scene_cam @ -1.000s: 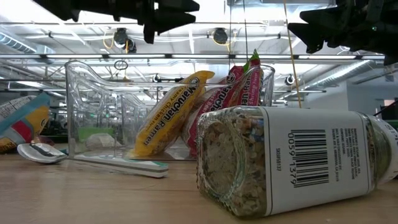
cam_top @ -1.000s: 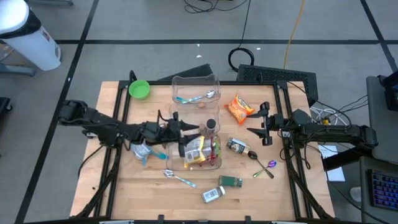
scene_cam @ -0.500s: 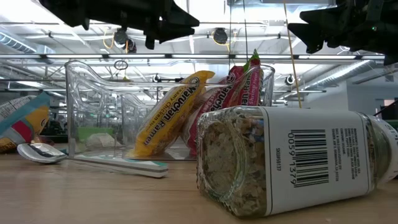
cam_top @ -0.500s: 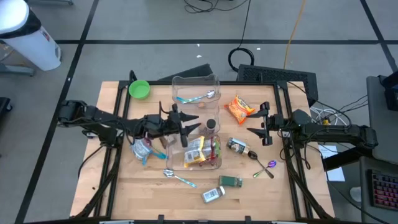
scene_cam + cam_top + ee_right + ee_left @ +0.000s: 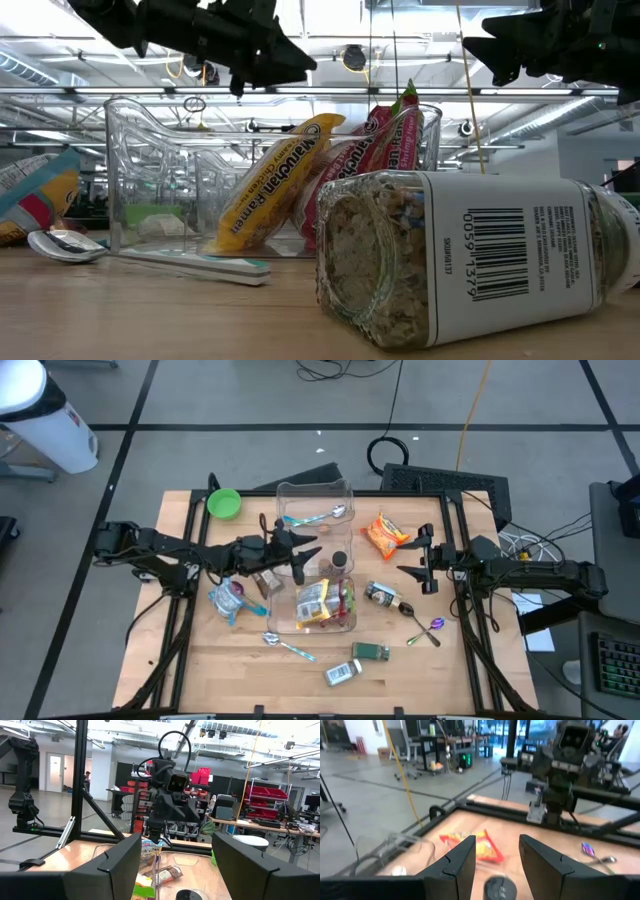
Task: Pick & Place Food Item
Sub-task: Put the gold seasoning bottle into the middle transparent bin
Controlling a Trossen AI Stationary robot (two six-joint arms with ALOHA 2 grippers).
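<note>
Swung away from the ramen packs [image 5: 322, 603] in the near bin [image 5: 345, 622], left gripper [image 5: 300, 554], jaws part open, empty. Still over the bins; chips [image 5: 384, 533] between far bin [image 5: 315, 495] and right gripper [image 5: 416, 563], waiting, jaws apart.

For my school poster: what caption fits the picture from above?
Left gripper open over the clear bin; right gripper open, waiting beside the orange snack bag.

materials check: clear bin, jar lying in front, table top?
Clear bin: looks like glossy transparent plastic; the ramen packs show through its walls. Jar: clear, glass or plastic, cannot tell; contents visible, paper barcode label. Table top: pale wood with visible plank seams, matte.
</note>
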